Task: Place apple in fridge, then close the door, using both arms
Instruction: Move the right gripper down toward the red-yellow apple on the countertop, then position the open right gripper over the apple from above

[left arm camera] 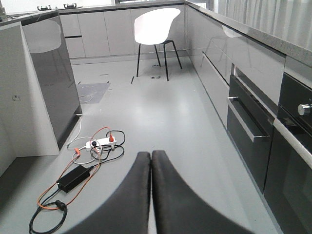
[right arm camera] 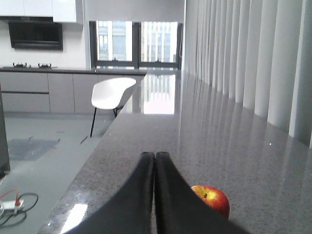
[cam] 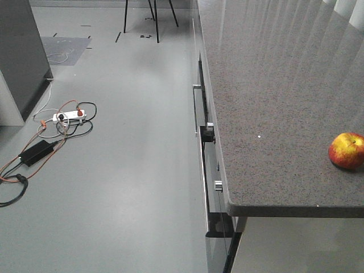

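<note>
The red and yellow apple (cam: 346, 150) rests on the speckled stone countertop (cam: 273, 114), near its right front corner. In the right wrist view my right gripper (right arm camera: 154, 154) hovers over the counter, shut and empty. The apple (right arm camera: 212, 197) lies just to the right of it, partly hidden behind the right finger. My left gripper (left arm camera: 150, 153) is shut on nothing, held over the grey floor. The dark grey fridge (cam: 20, 57) stands at the far left, and its glossy dark face (left arm camera: 53, 73) also shows in the left wrist view. I cannot make out the door in any view.
A white power strip with tangled cables (cam: 68, 116) and a black adapter (cam: 37, 151) lie on the floor between fridge and cabinets. Under the counter are grey cabinets with built-in ovens and steel handles (left arm camera: 248, 129). A white chair (left arm camera: 156, 27) stands at the far end.
</note>
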Robot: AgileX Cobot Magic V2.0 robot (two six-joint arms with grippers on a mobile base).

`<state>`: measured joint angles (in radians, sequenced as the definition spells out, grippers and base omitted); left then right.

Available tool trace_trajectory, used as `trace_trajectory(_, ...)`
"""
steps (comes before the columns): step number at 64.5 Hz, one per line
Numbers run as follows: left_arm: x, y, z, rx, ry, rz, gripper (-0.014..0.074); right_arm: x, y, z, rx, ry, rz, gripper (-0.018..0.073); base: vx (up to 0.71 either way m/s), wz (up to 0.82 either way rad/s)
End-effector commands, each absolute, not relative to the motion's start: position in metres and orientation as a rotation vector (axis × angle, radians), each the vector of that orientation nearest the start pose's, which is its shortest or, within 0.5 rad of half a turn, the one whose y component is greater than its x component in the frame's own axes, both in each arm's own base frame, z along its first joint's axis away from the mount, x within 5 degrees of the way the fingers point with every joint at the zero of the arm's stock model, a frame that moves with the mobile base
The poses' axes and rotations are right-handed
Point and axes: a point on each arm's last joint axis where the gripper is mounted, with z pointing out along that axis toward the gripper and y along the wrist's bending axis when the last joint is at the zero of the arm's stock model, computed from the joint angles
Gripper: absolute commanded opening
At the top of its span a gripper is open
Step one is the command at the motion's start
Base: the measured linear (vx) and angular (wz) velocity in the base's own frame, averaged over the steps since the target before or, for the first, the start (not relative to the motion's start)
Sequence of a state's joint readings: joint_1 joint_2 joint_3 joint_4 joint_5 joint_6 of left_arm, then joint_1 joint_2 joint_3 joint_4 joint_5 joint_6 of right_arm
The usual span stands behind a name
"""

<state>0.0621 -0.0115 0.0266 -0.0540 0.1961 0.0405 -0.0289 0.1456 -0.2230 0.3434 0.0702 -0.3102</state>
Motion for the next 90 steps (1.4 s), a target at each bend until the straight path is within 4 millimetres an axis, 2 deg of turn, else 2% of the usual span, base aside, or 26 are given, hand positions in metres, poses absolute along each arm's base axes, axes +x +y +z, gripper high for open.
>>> trace_trajectory(1, 0.056, 0.002, 0.188, -0.061, 1.627, 0.017, -0.0006, 0.075, -0.001, 0.302, 0.027, 1.477, 0.012, -0.0001, 0.0, 0.0)
trace_trajectory(14, 0.056, 0.002, 0.188, -0.061, 1.627, 0.017, -0.0006, 0.119, 0.0, 0.329, 0.037, 1.637, 0.054, -0.0001, 0.0, 0.0)
trace_trajectory(25, 0.056, 0.002, 0.188, -0.061, 1.627, 0.017, -0.0006, 0.147, 0.0, 0.328, 0.107, 1.721, 0.116, -0.0001, 0.0, 0.0)
trace_trajectory(33, 0.056, 0.002, 0.188, -0.061, 1.627, 0.017, -0.0006, 0.153, 0.0, 0.323, 0.106, 1.75, 0.109, -0.0001, 0.0, 0.0)
trace_trajectory(51, 0.056, 0.002, 0.188, -0.061, 1.627, 0.017, -0.0006, 0.153, -0.001, 0.324, 0.073, 1.746, 0.079, 0.0001, 0.0, 0.0)
trace_trajectory(58, 0.056, 0.002, 0.188, -0.061, 1.627, 0.017, -0.0006, 0.153, -0.001, 0.325, 0.061, 1.737, 0.064, 0.0034, 0.0, 0.0)
trace_trajectory(63, 0.056, 0.002, 0.188, -0.061, 1.627, 0.017, -0.0006, 0.153, -0.001, 0.325, 0.045, 1.739, 0.052, 0.0093, 0.0, 0.0)
trace_trajectory(69, 0.056, 0.002, 0.188, -0.061, 1.627, 0.017, -0.0006, 0.153, -0.001, 0.324, 0.044, 1.746, 0.055, 0.0204, 0.0, 0.0)
trace_trajectory(70, 0.056, 0.002, 0.188, -0.061, 1.627, 0.017, -0.0006, 0.153, 0.0, 0.324, 0.043, 1.753, 0.057, 0.0247, 0.0, 0.0)
trace_trajectory(74, 0.056, 0.002, 0.188, -0.061, 1.627, 0.017, -0.0006, 0.153, 0.0, 0.322, 0.04, 1.765, 0.06, 0.033, 0.0, 0.0)
trace_trajectory(81, 0.056, 0.002, 0.188, -0.061, 1.627, 0.017, -0.0006, 0.156, 0.001, 0.318, 0.035, 1.8, 0.066, 0.0558, 0.0, 0.0)
trace_trajectory(90, 0.056, 0.002, 0.188, -0.061, 1.627, 0.017, -0.0006, 0.159, 0.001, 0.315, 0.03, 1.822, 0.064, 0.0731, 0.0, 0.0)
